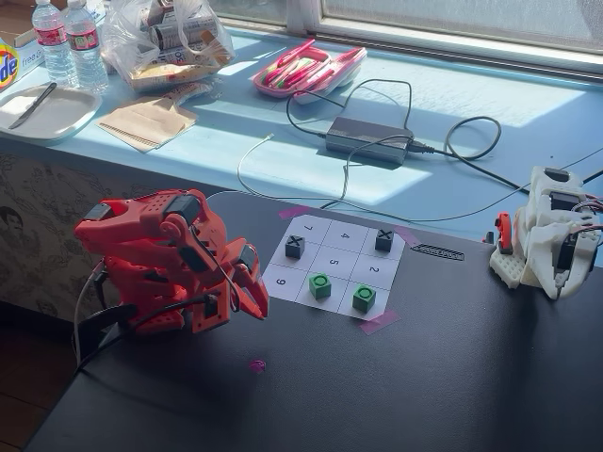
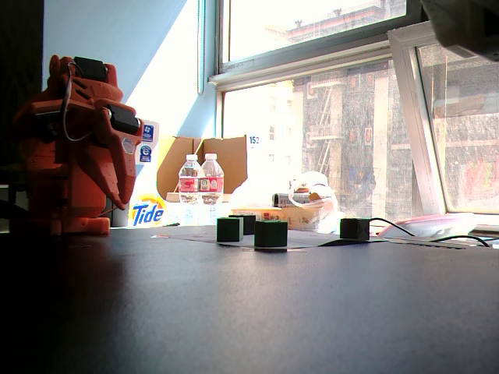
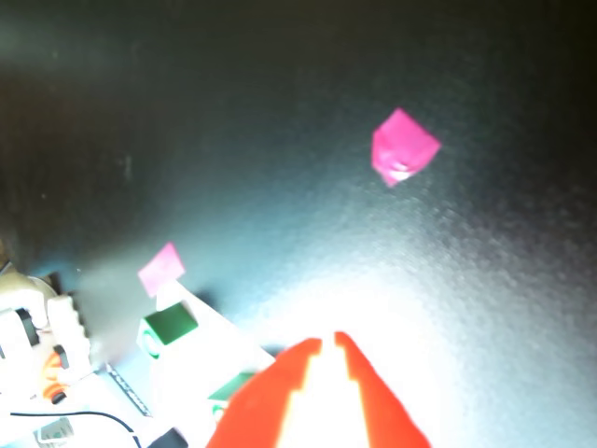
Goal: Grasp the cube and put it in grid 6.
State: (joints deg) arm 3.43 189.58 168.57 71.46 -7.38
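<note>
A white paper grid lies on the black table. Two green cubes sit in its near row, right of the cell marked 9. Two black X cubes sit further back. The numbers under the cubes are hidden. My red gripper hangs folded at the arm, left of the grid, jaws nearly together and empty. The wrist view shows its fingertips over bare table, with the green cubes to the lower left. The low fixed view shows the gripper pointing down and the cubes in a row.
A white arm sits folded at the table's right edge. Pink tape scraps lie on the table. Behind the table a ledge holds a power brick with cables, bottles, a plate and bags.
</note>
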